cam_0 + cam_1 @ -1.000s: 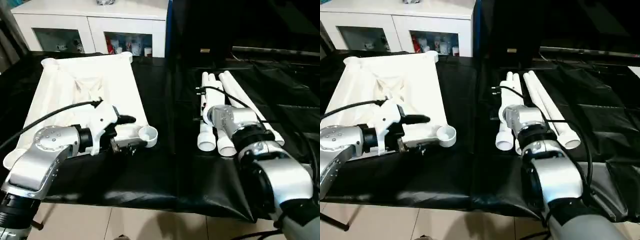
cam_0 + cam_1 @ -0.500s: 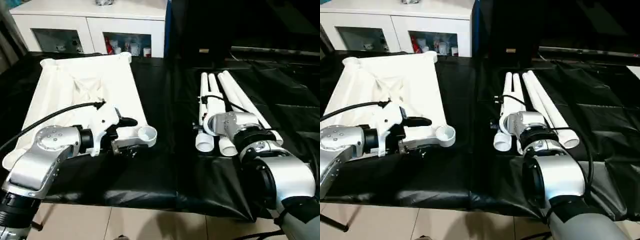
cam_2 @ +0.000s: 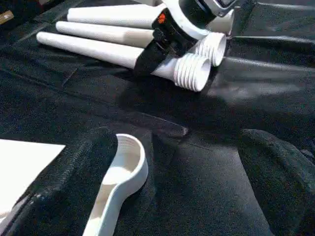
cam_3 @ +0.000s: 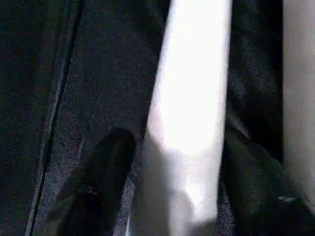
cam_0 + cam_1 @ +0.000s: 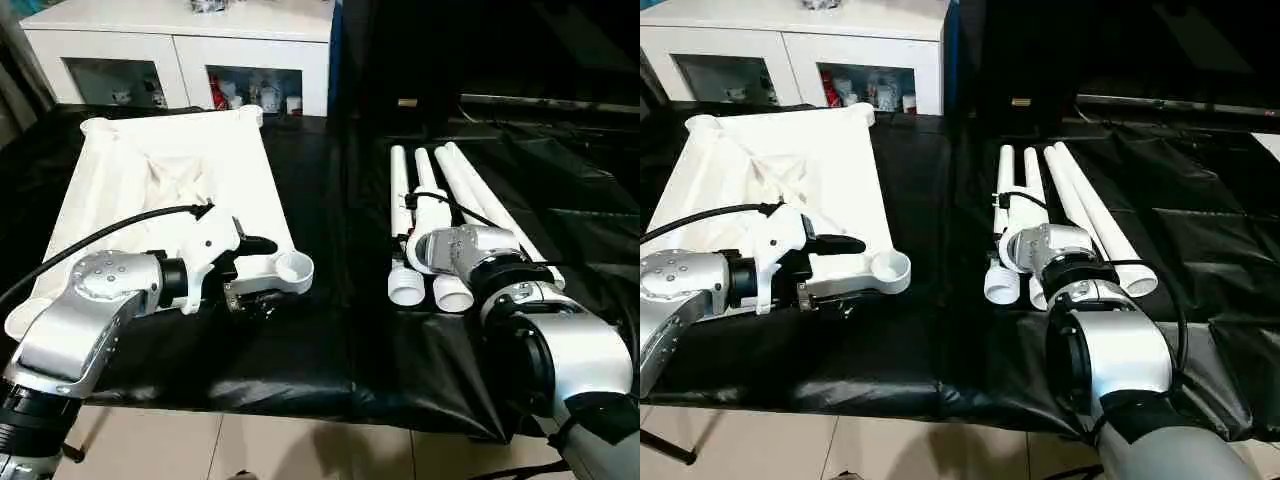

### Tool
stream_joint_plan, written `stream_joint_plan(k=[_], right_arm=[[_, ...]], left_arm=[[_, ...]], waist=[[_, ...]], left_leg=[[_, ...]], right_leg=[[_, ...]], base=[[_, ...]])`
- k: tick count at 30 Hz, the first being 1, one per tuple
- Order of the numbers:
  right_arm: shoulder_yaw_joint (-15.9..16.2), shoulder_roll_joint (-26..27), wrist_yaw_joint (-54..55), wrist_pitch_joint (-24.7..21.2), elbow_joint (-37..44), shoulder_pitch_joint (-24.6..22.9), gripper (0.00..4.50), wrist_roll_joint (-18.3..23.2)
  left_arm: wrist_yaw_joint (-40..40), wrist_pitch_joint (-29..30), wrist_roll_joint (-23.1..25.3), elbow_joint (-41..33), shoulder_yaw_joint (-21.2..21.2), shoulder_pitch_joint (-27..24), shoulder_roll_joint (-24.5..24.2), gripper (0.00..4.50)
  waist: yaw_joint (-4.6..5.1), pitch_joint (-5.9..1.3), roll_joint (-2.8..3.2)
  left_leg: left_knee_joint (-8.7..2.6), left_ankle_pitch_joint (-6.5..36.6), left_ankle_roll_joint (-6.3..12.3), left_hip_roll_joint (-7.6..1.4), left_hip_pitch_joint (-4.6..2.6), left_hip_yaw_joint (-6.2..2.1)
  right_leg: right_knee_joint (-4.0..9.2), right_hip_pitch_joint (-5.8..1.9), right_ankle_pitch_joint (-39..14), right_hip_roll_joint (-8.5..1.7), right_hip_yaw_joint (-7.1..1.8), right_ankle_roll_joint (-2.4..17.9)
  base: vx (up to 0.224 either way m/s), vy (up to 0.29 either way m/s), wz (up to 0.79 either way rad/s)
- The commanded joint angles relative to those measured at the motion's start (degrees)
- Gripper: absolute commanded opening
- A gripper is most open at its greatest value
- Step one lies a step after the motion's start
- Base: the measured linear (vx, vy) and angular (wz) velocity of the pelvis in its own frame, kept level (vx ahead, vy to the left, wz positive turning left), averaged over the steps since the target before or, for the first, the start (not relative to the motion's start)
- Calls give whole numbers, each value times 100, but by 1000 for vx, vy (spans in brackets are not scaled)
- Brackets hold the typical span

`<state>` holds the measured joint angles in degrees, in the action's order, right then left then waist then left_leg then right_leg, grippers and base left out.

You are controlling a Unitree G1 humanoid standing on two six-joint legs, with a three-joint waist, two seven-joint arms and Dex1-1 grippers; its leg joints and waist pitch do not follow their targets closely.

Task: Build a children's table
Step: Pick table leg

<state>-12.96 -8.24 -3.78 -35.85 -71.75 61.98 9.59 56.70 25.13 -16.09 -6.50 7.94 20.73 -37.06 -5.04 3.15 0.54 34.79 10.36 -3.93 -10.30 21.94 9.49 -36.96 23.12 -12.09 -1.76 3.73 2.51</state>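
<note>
The white tabletop (image 5: pixel 170 170) lies underside up on the left of the black-covered table. Its near right corner socket (image 5: pixel 294 267) sits between the fingers of my left gripper (image 5: pixel 252 270), which is open. In the left wrist view the socket (image 3: pixel 129 156) rests against one finger (image 3: pixel 74 172), and the other finger stands well apart. Four white legs (image 5: pixel 470 185) lie side by side on the right. My right gripper (image 4: pixel 177 140) is closing around the leftmost leg (image 5: pixel 400 190), one finger on each side.
A white glass-doored cabinet (image 5: pixel 180 40) stands behind the table. The black cloth (image 5: pixel 330 330) covers the whole surface, wrinkled at the far right. The table's front edge runs just below my forearms, with tiled floor (image 5: pixel 250 450) beyond it.
The leftmost leg has shifted a little to the left, apart from the others, with my right gripper on it. The left gripper stays at the corner socket.
</note>
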Motion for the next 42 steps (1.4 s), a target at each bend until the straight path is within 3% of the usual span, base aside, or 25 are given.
stream_joint_plan(k=[1, 7, 15, 21, 24, 27, 30, 32, 34, 36, 38, 42], right_arm=[[-46, -35, 53, -35, -132, -72, 258, 28], [-190, -71, 146, 20, -119, -118, 205, 115], [-293, -171, -61, 251, 20, -215, 191, 172], [-421, -247, -632, 850, 475, -377, 189, 398], [-350, -262, -1035, 1142, 851, -484, 189, 432], [-148, -325, -1818, 1135, 1874, -784, 189, 553], [32, -334, -2327, 1046, 2838, -1152, 188, 752], [202, -367, -2734, 896, 3668, -1501, 188, 978], [510, -498, -3350, 563, 5080, -2127, 188, 1438], [611, -578, -3551, 380, 5640, -2384, 188, 1655], [686, -652, -3715, 221, 6134, -2638, 188, 1779], [779, -744, -3873, -26, 6815, -3008, 188, 1939]], left_arm=[[30, 51, 38, -129, 87, 42, -55, 450], [-11, 31, 63, -145, 104, 40, 2, 450], [-225, -106, 74, -86, -2, 76, 173, 450], [-864, -366, 24, 127, -390, 447, 663, 450], [-1026, -315, -105, 135, -515, 559, 828, 450], [-1634, -130, -266, 260, -793, 887, 1284, 450], [-1858, -97, -385, 325, -887, 1042, 1541, 450], [-2018, -23, -475, 334, -936, 1142, 1745, 450], [-2309, 141, -608, 292, -987, 1254, 2076, 450], [-2461, 261, -692, 262, -1028, 1287, 2225, 450], [-2602, 391, -831, 236, -1093, 1327, 2396, 450], [-2783, 643, -1231, 166, -1247, 1410, 2668, 450]], waist=[[0, -389, 50], [5, -393, 51], [6, -389, 62], [2, -412, 66], [-10, -429, 49], [-28, -447, 44], [-33, -430, 11], [-55, -433, 11], [-99, -419, 2], [-104, -425, -14], [-118, -411, -18], [-144, -391, -20]], left_leg=[[-352, 802, -208, -267, -82, -57], [-350, 813, -217, -266, -82, -60], [-345, 896, -206, -268, -82, -55], [-326, 741, -145, -262, -60, -64], [-304, 597, -18, -258, -40, -49], [-287, 398, 146, -268, -38, -58], [-294, 449, 222, -258, -35, -56], [-289, 444, 241, -263, -47, -61], [-288, 454, 296, -277, -61, -60], [-303, 385, 345, -278, -41, -75], [-300, 558, 292, -262, -55, -65], [-311, 605, 211, -254, -50, -60]], right_leg=[[407, -314, -597, -590, -349, 987], [400, -317, -578, -584, -346, 979], [419, -313, -645, -585, -343, 998], [399, -352, -402, -585, -336, 1032], [387, -371, -137, -583, -329, 1079], [358, -392, 219, -564, -317, 1106], [396, -396, 4, -568, -316, 1061], [420, -387, -175, -581, -324, 979], [455, -397, -211, -567, -335, 849], [436, -418, -127, -566, -330, 818], [510, -373, -642, -578, -324, 798], [567, -367, -1118, -567, -326, 626]], base=[[0, 0, 0], [0, 0, 0], [0, 0, 0], [0, 0, 0], [0, 0, 0], [0, 0, 0], [0, 0, 0], [0, 0, 0], [0, 0, 0], [0, 0, 0], [0, 0, 0], [0, 0, 0]])
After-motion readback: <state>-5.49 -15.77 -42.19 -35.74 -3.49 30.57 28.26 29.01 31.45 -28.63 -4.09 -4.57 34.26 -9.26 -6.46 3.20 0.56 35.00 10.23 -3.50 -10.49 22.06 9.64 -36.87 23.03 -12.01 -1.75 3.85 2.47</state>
